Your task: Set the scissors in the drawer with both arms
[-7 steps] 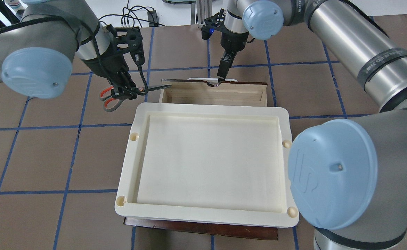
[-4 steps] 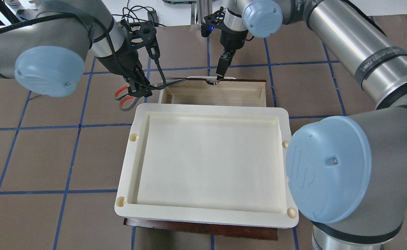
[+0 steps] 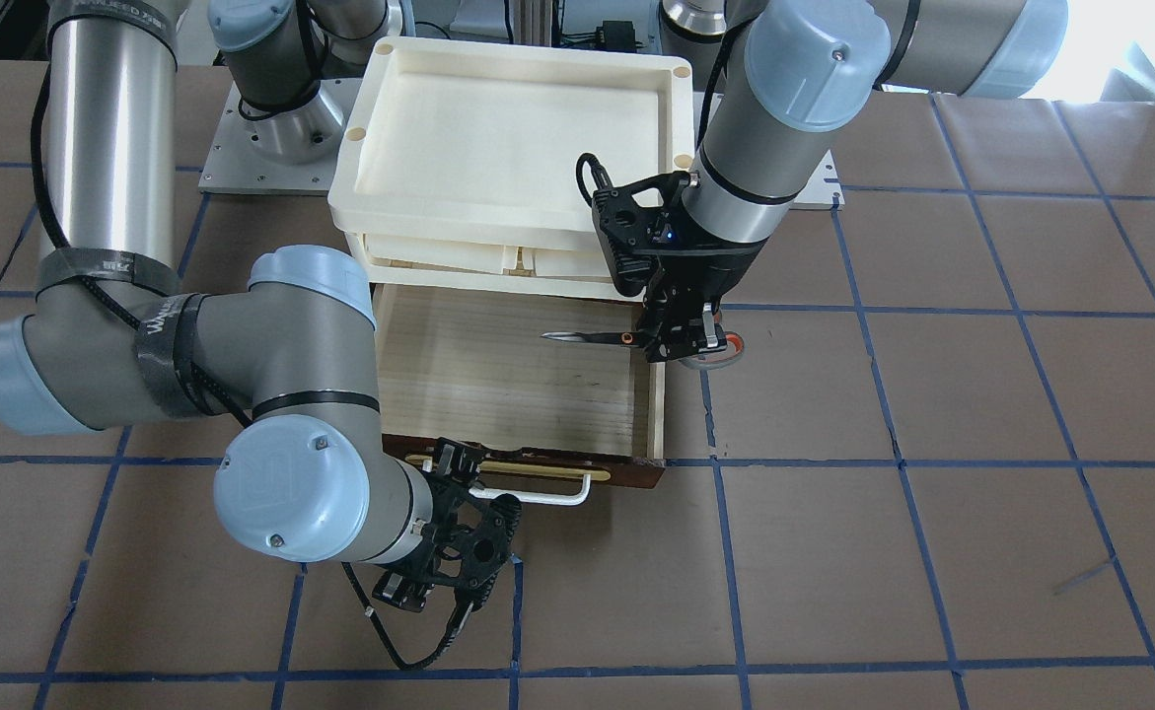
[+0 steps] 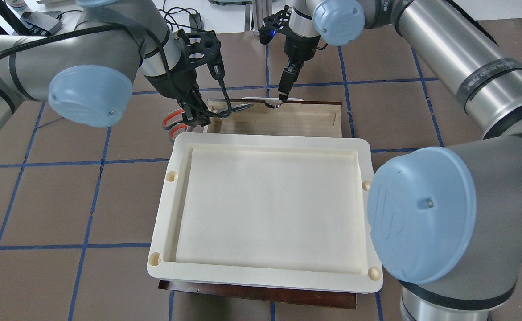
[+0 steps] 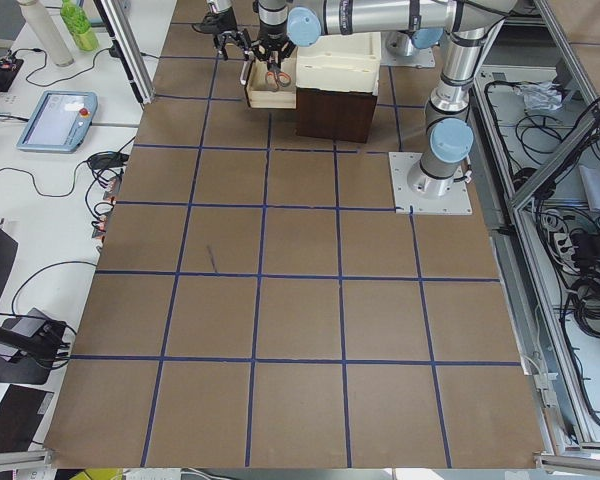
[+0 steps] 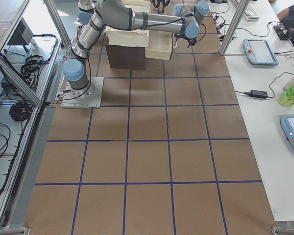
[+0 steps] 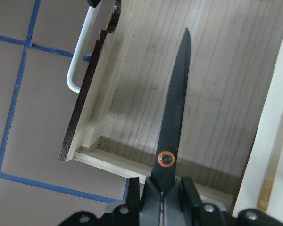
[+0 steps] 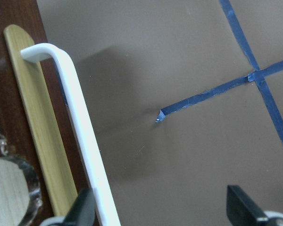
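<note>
- Dark metal blades closed, the scissors (image 3: pixel 587 337) (image 4: pixel 238 107) (image 7: pixel 174 122) are clamped just behind the pivot by the left gripper (image 3: pixel 676 340) (image 4: pixel 196 117) (image 7: pixel 162 197).
- The blades point level away from its fingers, over the pale floor of the open drawer (image 3: pixel 508 375) (image 4: pixel 278 120) (image 7: pixel 132 94). The orange-lined loops trail behind the gripper, outside the drawer's side wall.
- The right gripper (image 3: pixel 449 463) (image 4: pixel 282 96) (image 8: pixel 162 212), its 2 fingers spread wide, straddles the white bar handle (image 3: pixel 547 493) (image 8: pixel 80 127), which lies close beside 1 finger.
- A cream tray (image 4: pixel 269 140) sits just beside the left gripper.

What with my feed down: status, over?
Left gripper shut on scissors, blades over open drawer. Right gripper open at its handle. Nothing seen in the way.
</note>
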### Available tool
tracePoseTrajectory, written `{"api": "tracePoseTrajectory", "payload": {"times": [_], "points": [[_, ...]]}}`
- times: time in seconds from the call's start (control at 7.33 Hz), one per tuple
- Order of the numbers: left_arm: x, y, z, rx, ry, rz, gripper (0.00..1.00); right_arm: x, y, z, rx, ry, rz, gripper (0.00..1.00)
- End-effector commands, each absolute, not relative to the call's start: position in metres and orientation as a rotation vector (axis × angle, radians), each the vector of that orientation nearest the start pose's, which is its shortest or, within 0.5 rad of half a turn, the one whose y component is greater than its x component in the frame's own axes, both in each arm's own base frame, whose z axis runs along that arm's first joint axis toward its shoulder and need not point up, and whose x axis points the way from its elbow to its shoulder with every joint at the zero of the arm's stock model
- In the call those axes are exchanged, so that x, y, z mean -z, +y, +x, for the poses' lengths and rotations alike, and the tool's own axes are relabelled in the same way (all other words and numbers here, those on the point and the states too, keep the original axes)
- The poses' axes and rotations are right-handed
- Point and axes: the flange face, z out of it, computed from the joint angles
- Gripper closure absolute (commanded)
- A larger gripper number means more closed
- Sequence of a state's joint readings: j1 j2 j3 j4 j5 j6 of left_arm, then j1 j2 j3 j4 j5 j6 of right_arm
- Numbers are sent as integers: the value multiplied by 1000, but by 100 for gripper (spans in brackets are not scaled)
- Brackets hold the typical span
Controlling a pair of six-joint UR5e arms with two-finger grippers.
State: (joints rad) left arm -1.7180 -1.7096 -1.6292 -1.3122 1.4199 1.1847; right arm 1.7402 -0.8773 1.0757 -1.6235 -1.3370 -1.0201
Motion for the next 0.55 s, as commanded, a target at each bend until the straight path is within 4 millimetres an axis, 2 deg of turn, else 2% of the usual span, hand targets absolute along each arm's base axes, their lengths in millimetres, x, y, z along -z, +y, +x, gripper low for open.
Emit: {"api": "tracePoseTrajectory", "payload": {"times": [0.0, 0.14, 0.27, 0.41], "points": [[-418, -519, -238, 225, 2515, 2021, 83, -323, -697, 277, -35, 2404, -1580, 0], [-415, -522, -241, 232, 2517, 2015, 83, -327, -696, 276, -32, 2409, -1579, 0], [-411, -526, -242, 244, 2517, 2007, 83, -339, -698, 263, -8, 2427, -1562, 0], [-406, -531, -244, 261, 2517, 2002, 83, -371, -697, 235, 44, 2468, -1530, 0]]}}
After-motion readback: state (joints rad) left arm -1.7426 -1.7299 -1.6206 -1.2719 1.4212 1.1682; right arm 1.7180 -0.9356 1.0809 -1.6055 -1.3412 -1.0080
